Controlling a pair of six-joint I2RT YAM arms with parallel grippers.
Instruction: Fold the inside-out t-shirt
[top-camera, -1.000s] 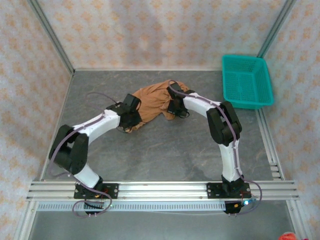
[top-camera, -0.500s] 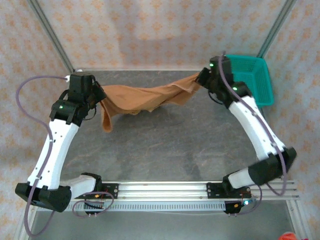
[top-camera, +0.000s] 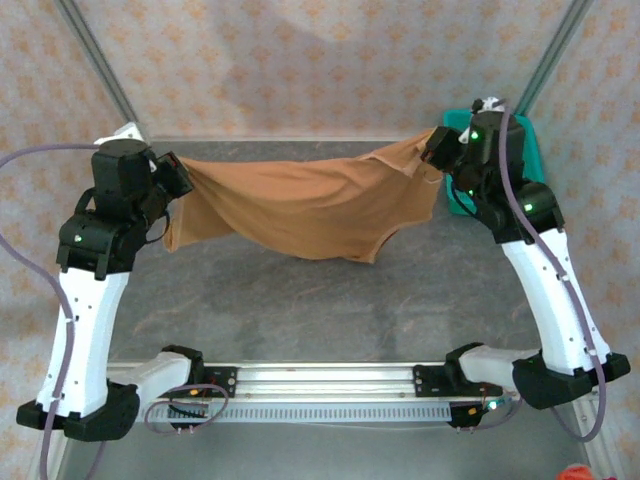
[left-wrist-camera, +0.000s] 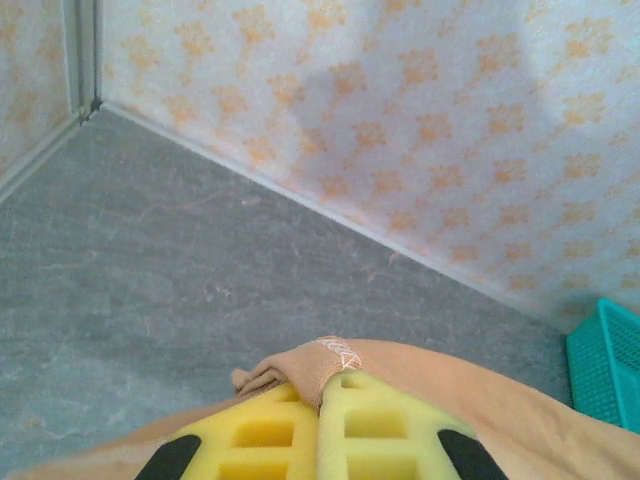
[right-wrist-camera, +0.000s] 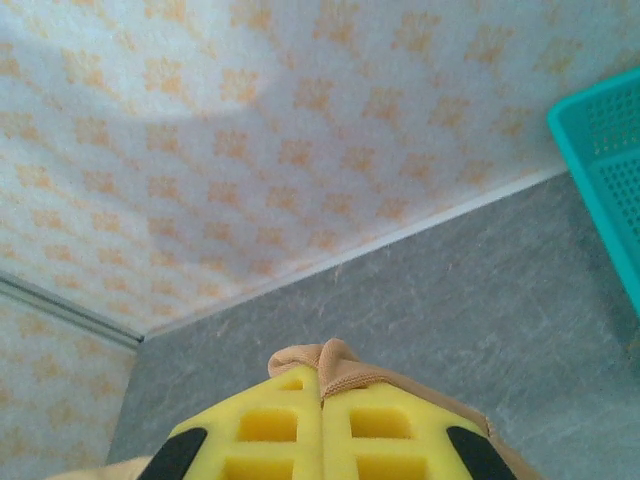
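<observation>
Inside-out t-shirt (top-camera: 300, 205) hung spread over far half of table (top-camera: 300, 310); left gripper (top-camera: 178, 177), right gripper (top-camera: 437, 150) each clamped on its edge. No fold made yet.

I can read no words, numbers or brand marks here. The inside-out t-shirt (top-camera: 300, 205) shows me only plain cloth and a stitched hem, and the walls (top-camera: 300, 60) carry an orange flower pattern, not letters.
</observation>
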